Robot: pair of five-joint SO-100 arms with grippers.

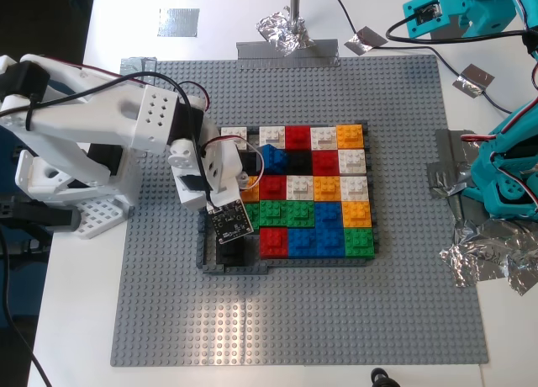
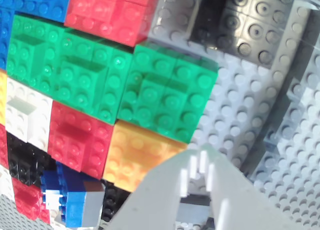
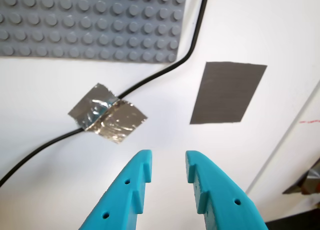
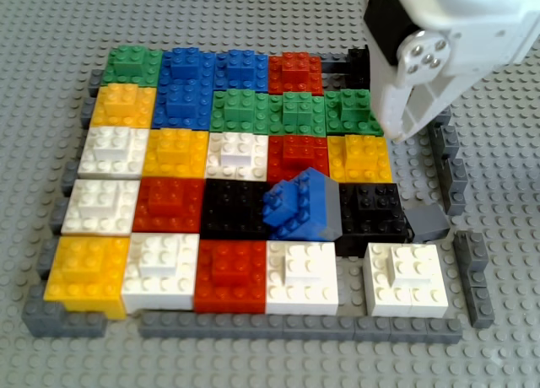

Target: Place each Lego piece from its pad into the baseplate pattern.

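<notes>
The baseplate pattern is a grey studded plate with a dark-grey frame around a grid of coloured bricks. A green Lego piece sits pressed into the grid beside other green ones, just ahead of my second gripper. That white gripper looks shut and holds nothing. In the exterior view it hangs over the mosaic's left columns, and its wrist camera hides its tips. My first gripper is teal and open with nothing in it. It hovers over white table near a bare grey pad.
A blue brick lies tilted and loose on top of the mosaic's middle. A black cable crosses the table under crumpled foil tape. More foil lies by the teal arm's base at the exterior view's right.
</notes>
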